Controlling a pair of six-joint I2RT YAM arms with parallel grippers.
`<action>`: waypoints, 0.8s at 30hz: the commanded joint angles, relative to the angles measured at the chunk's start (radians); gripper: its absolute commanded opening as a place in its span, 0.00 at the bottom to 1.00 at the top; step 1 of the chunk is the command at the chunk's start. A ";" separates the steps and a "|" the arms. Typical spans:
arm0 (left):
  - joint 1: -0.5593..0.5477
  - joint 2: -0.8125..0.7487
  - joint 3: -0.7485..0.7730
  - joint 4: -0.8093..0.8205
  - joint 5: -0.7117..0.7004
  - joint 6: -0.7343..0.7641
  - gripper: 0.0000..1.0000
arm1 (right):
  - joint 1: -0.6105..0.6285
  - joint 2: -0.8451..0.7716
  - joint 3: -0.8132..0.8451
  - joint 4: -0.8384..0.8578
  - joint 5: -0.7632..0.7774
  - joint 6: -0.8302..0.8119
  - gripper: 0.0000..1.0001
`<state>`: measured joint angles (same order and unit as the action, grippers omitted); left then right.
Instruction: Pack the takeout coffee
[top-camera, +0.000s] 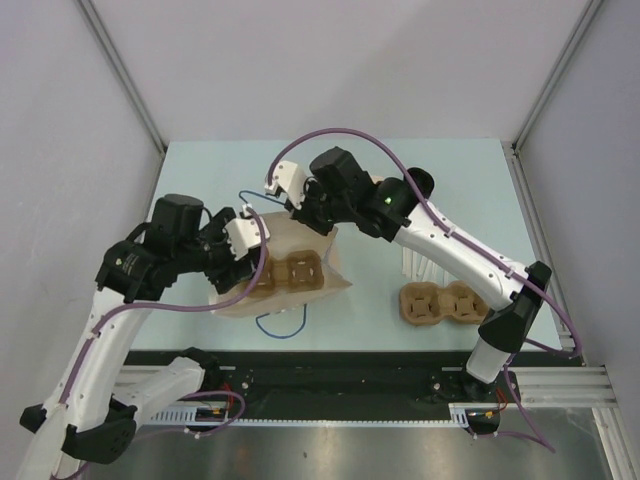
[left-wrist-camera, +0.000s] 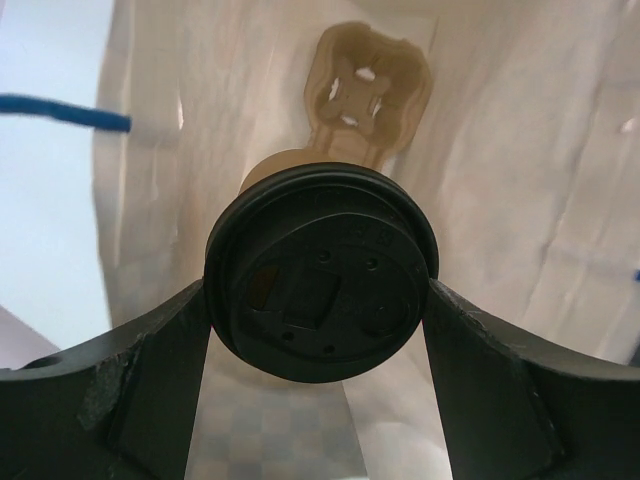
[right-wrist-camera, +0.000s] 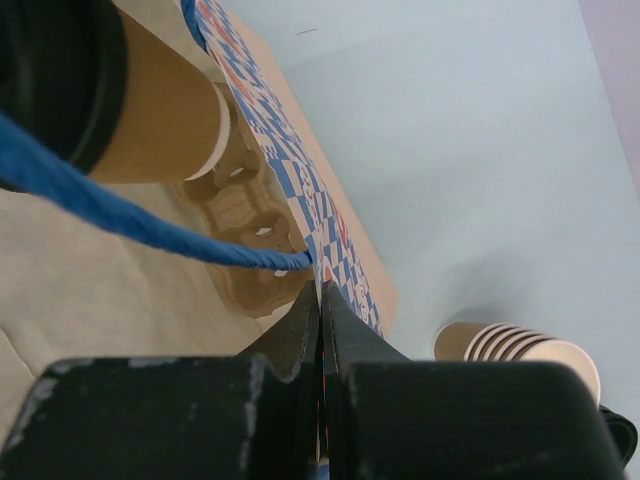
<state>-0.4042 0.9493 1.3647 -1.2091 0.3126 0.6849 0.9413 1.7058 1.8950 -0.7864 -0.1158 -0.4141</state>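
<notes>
The left gripper (left-wrist-camera: 318, 300) is clamping the takeout coffee (left-wrist-camera: 322, 262) by its black lid just inside the paper bag (left-wrist-camera: 500, 200), whose rim the right gripper (right-wrist-camera: 320, 300) is pinching tight, while a pulp carrier (left-wrist-camera: 367, 90) is lying deeper inside.

The left arm (top-camera: 95, 330) bent inward, and the left gripper (left-wrist-camera: 320, 335) held the takeout coffee (left-wrist-camera: 320, 260) between its wide fingers. The right arm (top-camera: 455, 250) reached across, its right gripper (right-wrist-camera: 320, 300) pinched tight on the bag (right-wrist-camera: 290, 170) edge.

Lab cell; grey partition walls (top-camera: 70, 120)
</notes>
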 joint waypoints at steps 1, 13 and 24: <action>-0.048 -0.003 -0.042 0.097 -0.121 0.025 0.06 | 0.030 -0.048 0.019 0.049 0.044 0.027 0.00; -0.145 -0.023 -0.222 0.163 -0.181 0.119 0.06 | 0.044 -0.072 -0.014 0.062 0.058 0.090 0.00; -0.206 -0.043 -0.338 0.275 -0.277 0.143 0.05 | 0.040 -0.061 -0.016 0.049 0.028 0.107 0.00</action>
<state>-0.5766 0.9337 1.0527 -1.0050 0.0803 0.7986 0.9783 1.6810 1.8736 -0.7731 -0.0685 -0.3370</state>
